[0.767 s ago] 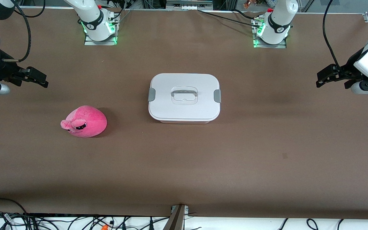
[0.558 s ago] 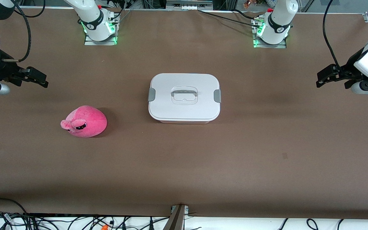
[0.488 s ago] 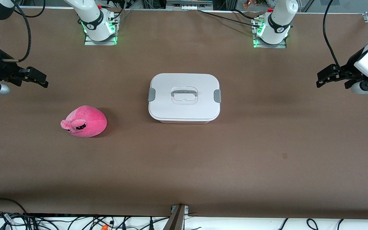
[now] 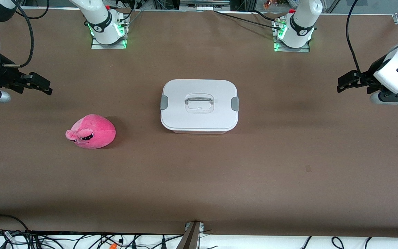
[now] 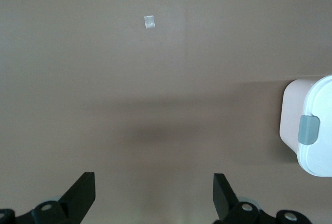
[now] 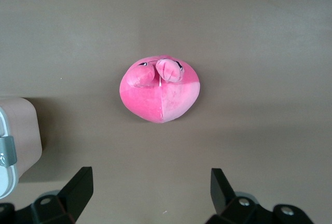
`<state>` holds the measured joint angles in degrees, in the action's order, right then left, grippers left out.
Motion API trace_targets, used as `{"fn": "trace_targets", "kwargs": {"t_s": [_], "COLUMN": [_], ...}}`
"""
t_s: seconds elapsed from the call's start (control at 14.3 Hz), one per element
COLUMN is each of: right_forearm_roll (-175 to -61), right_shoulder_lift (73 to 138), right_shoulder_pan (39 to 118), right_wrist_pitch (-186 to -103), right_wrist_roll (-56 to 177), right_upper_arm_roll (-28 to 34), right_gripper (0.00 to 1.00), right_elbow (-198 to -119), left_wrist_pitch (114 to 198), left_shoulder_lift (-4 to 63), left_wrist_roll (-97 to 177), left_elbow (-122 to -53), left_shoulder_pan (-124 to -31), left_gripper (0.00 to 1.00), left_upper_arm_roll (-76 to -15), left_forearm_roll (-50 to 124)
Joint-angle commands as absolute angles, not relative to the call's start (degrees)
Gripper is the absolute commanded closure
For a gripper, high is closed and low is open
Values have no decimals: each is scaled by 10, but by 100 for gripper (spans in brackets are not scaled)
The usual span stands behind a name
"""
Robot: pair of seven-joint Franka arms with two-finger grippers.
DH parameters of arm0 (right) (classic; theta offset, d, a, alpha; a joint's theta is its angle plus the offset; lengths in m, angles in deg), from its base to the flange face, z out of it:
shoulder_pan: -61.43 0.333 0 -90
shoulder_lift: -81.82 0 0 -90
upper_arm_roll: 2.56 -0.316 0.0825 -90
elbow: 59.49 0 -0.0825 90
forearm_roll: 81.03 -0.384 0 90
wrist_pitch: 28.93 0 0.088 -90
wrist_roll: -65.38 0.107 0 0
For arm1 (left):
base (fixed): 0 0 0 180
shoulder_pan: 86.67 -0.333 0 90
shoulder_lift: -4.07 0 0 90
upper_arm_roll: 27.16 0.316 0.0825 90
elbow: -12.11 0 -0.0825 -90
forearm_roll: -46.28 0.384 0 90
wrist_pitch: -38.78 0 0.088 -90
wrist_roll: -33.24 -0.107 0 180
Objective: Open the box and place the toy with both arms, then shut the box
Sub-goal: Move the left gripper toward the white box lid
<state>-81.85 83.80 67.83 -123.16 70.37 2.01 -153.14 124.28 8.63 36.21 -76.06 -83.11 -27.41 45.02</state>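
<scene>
Lowest in the front view, the toy [image 4: 91, 131] lies on the brown desk [image 4: 199, 180], in the lower left part of the frame, toward the right arm's end of the desk. Its sleepy face and small ears point toward that same end. A small pale mark [image 4: 308, 168] shows on the desk in the lower right part of the frame.

Slightly higher, at the centre of the frame, stands the box [image 4: 199, 105]. Its white lid is on, with a grey clip at each short side and the clear recessed handle in the middle. The box and the toy are well apart.

Higher again, at the left edge of the frame, the right pincer [image 4: 43, 86] hangs over bare desk with its fingers spread wide, holding nothing. In the right wrist view the toy [image 6: 160, 95] sits in the middle of the frame.

At the right edge, the left pincer [image 4: 343, 83] hangs over bare desk, also spread wide and empty. The left wrist view shows one clipped end of the box [image 5: 309, 130] at its right edge.
</scene>
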Motion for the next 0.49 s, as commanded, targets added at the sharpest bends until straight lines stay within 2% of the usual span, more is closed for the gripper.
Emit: {"fn": "trace_targets", "kwargs": {"t_s": [0.0,0.21,0.42], "right_forearm_roll": [-810,-809,-809], "right_shoulder_lift": [845,845,845], "right_shoulder_pan": [675,675,675], "right_wrist_pitch": [-1230,-1230,-1229], "right_wrist_roll": [707,707,707], "right_upper_arm_roll": [15,15,15], "right_gripper": [0,0,0], "right_elbow": [-1519,-1519,-1519], "left_wrist_pitch": [1193,1116,1127], "left_shoulder_lift": [94,96,109], "left_wrist_roll": [347,310,199], "left_elbow": [-741,-742,-747], "left_shoulder_pan": [-830,-827,-827], "left_gripper": [0,0,0], "left_upper_arm_roll": [-293,-333,-366], "left_forearm_roll": [438,438,437]}}
